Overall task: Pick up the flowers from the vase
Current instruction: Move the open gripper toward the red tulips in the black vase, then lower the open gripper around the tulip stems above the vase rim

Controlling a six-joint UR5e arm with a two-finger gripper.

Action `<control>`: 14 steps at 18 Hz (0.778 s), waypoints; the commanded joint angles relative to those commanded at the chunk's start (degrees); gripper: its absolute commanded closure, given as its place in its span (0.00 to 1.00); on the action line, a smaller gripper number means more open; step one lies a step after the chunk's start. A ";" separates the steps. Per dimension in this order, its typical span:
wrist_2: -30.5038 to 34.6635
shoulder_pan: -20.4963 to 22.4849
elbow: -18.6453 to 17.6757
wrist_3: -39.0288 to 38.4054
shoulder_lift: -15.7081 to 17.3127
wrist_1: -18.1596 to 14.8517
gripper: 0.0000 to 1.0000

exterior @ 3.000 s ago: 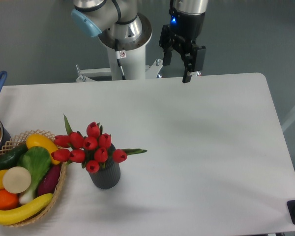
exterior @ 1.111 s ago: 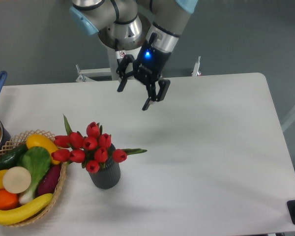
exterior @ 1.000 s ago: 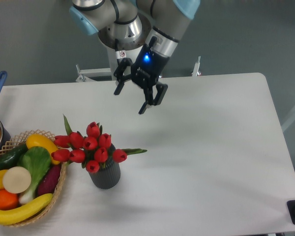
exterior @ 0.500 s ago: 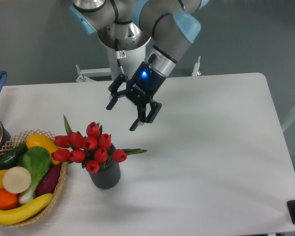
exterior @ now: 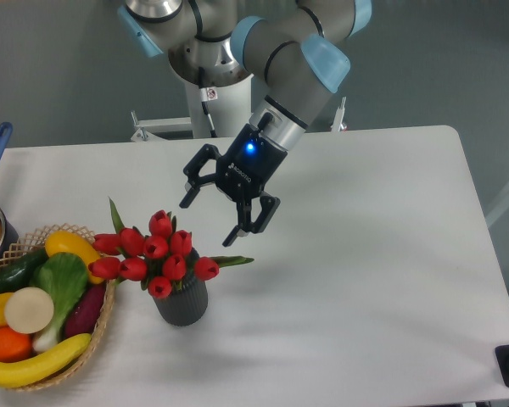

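The gripper (exterior: 209, 222) is swinging down and across from the far edge of the table (exterior: 382, 254), and it is now hanging just up and to the right of the flowers (exterior: 153, 254), jaws spread wide and holding nothing. That is closing the gap slowly (much earlier it was still well back towards the arm's base), so the approach is nearly over and the grasp looks to be next. The flowers are sitting upright in the vase (exterior: 182, 303) near the front-left of the table. At nine o'clock of the vase, the wicker basket (exterior: 102, 326) is crowding in just beside it, so room is tight there. From twelve round to five o'clock the tabletop is lying open, well clear of any edge.
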 joint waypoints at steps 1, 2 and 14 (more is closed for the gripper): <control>0.18 -0.88 0.18 0.09 -0.79 1.05 0.00; 0.35 -1.41 0.09 0.18 -1.23 2.02 0.00; 3.25 -5.19 0.00 3.43 -3.96 3.52 0.00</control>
